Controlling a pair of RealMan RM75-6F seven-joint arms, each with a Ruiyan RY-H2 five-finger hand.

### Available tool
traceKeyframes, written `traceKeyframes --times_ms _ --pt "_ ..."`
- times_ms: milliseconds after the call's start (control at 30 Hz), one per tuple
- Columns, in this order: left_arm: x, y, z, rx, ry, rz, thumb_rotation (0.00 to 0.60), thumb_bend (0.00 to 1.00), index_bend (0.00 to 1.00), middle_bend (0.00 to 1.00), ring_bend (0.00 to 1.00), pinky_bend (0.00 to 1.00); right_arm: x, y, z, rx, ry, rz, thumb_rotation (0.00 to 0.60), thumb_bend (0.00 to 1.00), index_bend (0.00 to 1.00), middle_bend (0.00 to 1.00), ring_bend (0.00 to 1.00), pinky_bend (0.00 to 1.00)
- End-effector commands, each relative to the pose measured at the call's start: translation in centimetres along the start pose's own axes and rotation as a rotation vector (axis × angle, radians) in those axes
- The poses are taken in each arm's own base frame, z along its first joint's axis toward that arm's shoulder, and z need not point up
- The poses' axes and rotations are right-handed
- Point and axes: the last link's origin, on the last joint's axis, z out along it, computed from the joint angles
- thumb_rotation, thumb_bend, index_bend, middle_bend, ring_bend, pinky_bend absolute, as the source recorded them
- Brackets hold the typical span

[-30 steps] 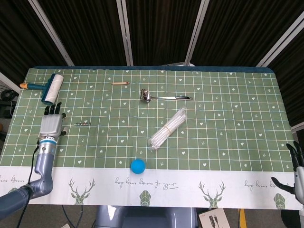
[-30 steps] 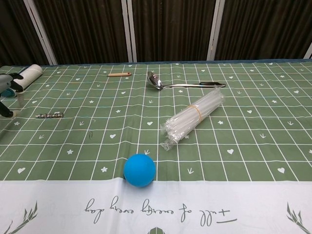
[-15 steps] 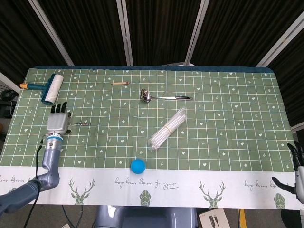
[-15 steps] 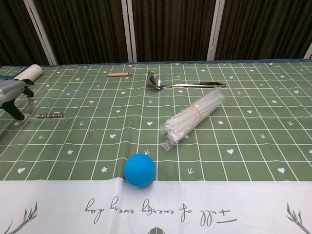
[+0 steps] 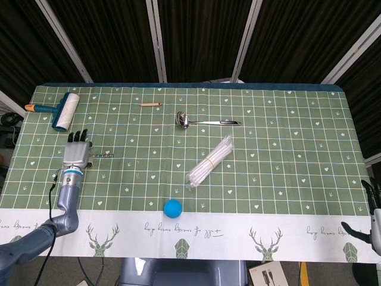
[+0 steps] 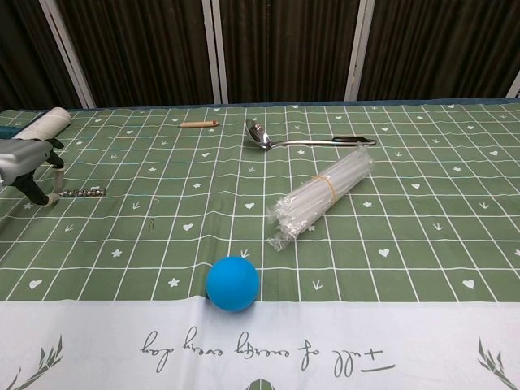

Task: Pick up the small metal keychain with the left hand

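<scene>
The small metal keychain (image 5: 103,155) is a short silver chain lying flat on the green checked cloth at the left. In the chest view the keychain (image 6: 86,192) stretches rightward from my left hand (image 6: 28,166). My left hand (image 5: 77,152) hovers just left of it, fingers spread and pointing toward the far edge, with a fingertip at the chain's left end. I cannot tell whether it touches the chain. My right hand (image 5: 372,210) hangs off the table's near right corner, fingers apart and holding nothing.
A lint roller (image 5: 62,110) lies just beyond my left hand. Further right are a wooden stick (image 5: 150,104), a steel ladle (image 5: 205,121), a bundle of clear straws (image 5: 209,162) and a blue ball (image 5: 172,208) near the front edge.
My left hand has moved right and slightly nearer across the cloth, closing up on the keychain's left end. The keychain and the right hand have not moved.
</scene>
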Motion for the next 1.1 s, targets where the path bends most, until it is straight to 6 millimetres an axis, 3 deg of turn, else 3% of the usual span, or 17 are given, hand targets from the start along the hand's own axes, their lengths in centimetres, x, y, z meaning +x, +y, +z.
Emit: traceKeyframes --times_ms 33,1100 --pt "-0.1 0.2 0.1 -0.003 -0.004 -0.003 0.6 0.33 0.51 0.0 0.0 0.0 0.0 0.0 0.0 0.0 0.0 -0.001 0.6 0.0 0.05 0.0 0.0 0.08" --pt "-0.1 1.9 0.3 -0.041 -0.004 -0.014 0.6 0.34 0.51 0.0 0.0 0.0 -0.1 0.0 0.0 -0.004 0.0 -0.004 0.6 0.0 0.06 0.0 0.0 0.08"
